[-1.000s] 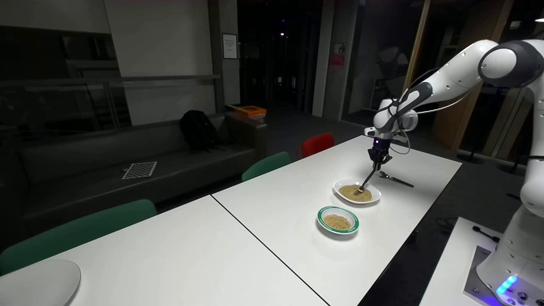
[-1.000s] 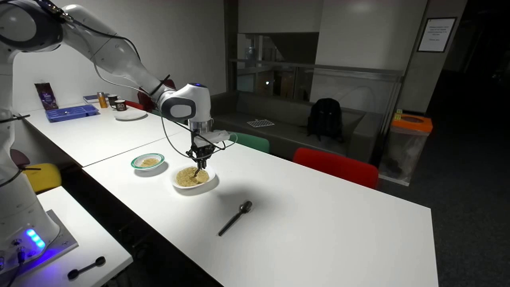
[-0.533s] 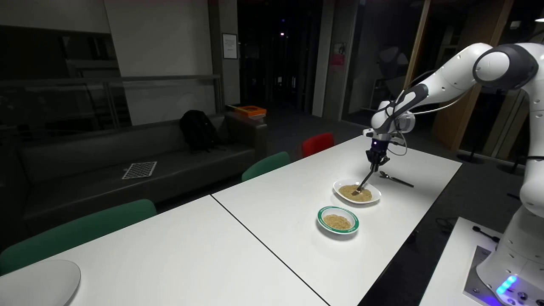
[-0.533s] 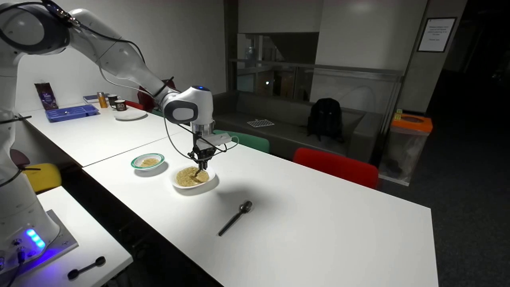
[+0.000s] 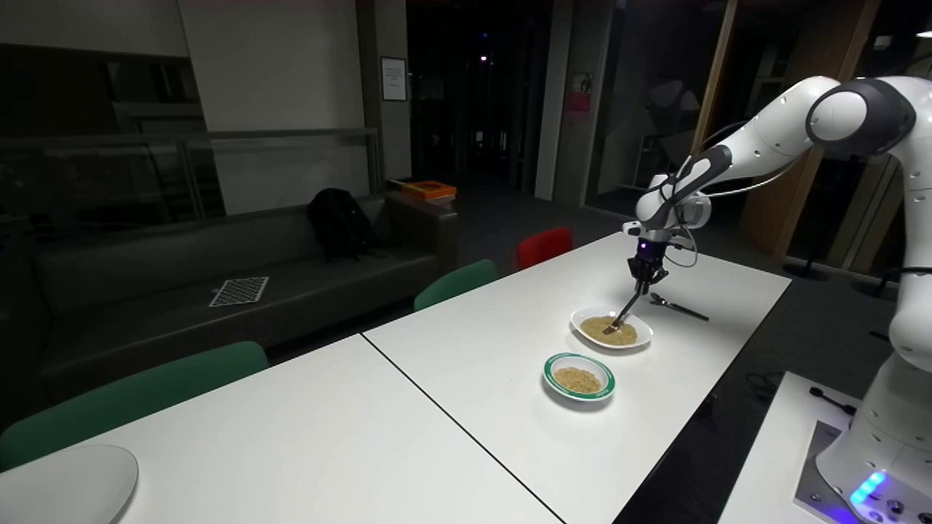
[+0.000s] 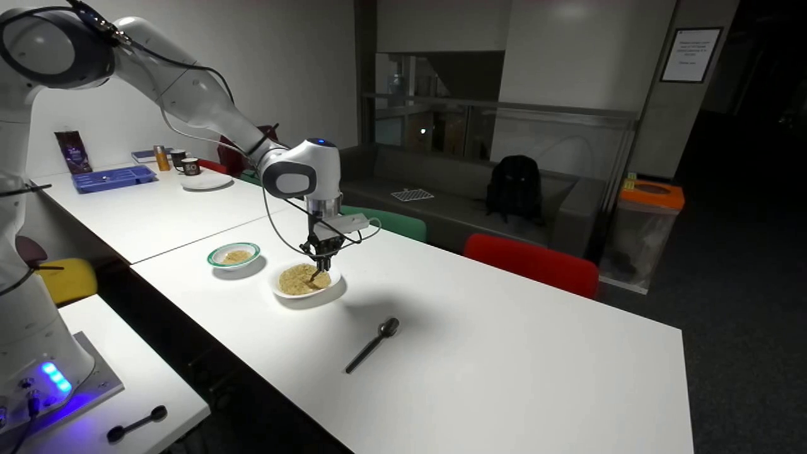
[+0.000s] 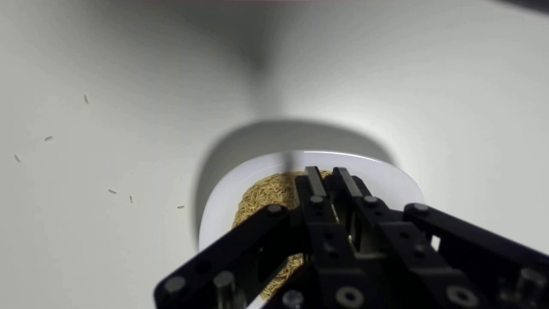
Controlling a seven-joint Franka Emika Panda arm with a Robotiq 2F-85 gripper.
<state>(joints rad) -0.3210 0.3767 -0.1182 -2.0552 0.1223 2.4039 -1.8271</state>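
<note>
While the tool [image 5: 642, 289] pinched a fork [image 5: 627, 311] by its upper end, the fork slanted down from it to the grain [image 7: 268, 193] in the white dish [image 7: 388, 180] below; on the tabletop [image 6: 504, 359], to the tool's side, lay a spoon [image 6: 369, 349].

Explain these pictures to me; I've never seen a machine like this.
The white machine is a robot arm: jointed links ending in a gripper, which works like a pincer. The wide pictures come from two cameras placed outside it; the close-up comes from a camera on its wrist, looking down past the gripper.

The gripper is closed on what looks like a fork, held at a slant, its head at or just above the grain in a white oval dish. On the same white table are a green-rimmed bowl, also with grain in it, and a dark spoon. A few loose grains are scattered near the dish.
</note>
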